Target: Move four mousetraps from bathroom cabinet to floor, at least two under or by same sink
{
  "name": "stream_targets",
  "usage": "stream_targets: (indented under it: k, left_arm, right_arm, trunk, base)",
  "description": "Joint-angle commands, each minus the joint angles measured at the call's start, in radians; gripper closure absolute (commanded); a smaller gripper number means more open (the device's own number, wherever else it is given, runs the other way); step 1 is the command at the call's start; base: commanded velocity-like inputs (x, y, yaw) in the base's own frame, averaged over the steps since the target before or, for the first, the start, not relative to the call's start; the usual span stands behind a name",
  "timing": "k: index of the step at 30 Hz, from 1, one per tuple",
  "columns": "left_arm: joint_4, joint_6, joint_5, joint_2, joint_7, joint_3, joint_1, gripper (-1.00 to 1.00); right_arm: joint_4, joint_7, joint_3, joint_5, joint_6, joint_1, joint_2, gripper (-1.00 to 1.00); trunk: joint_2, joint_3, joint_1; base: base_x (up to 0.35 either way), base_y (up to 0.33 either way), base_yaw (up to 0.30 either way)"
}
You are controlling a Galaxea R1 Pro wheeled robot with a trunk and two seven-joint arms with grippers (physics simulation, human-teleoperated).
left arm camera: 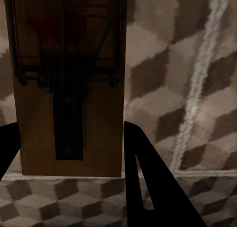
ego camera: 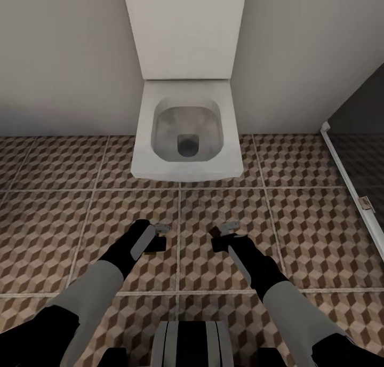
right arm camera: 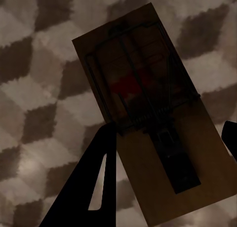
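Observation:
Two mousetraps are in hand, each a tan wooden board with black wire and a red spot. In the left wrist view one mousetrap (left arm camera: 69, 113) sits between the black fingers (left arm camera: 148, 177) of my left gripper (left arm camera: 69, 125), which is shut on it. My right gripper (right arm camera: 170, 128) is shut on the other mousetrap (right arm camera: 148, 113), which lies at a slant. In the head view the left gripper (ego camera: 158, 237) and the right gripper (ego camera: 223, 237) hang side by side low over the bathroom floor (ego camera: 298, 223). The cabinet and the sink are out of view.
A white toilet (ego camera: 186, 137) stands against the pale wall straight ahead, a short way beyond both grippers. At the right a white rail (ego camera: 346, 169) borders the dark shower floor (ego camera: 368, 159). Patterned tiles stretch to the left and right of the toilet.

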Motion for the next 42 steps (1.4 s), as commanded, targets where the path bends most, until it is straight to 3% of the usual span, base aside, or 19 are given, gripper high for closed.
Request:
stream_targets:
  k: [1, 11, 42]
  left_arm:
    - [-0.001, 0.003, 0.008, 0.001, 0.008, -0.004, 0.0, 1.0]
    - [0.0, 0.003, 0.008, 0.001, 0.008, -0.004, 0.0, 1.0]
    - [0.001, 0.003, 0.008, 0.001, 0.008, -0.004, 0.0, 1.0]
  right_arm:
    - [-0.003, -0.004, 0.002, -0.008, 0.004, 0.0, 0.0, 1.0]
    - [-0.026, -0.008, 0.004, 0.009, -0.082, 0.0, 0.0, 1.0]
    - [-0.024, -0.008, 0.004, 0.017, -0.087, 0.001, 0.0, 1.0]
  trunk:
    - [0.0, -0.001, 0.0]
    - [0.0, -0.001, 0.0]
    - [0.0, -0.001, 0.0]
  base:
    - [0.0, 0.0, 0.0]
    - [0.0, 0.0, 0.0]
    - [0.068, 0.0, 0.0]
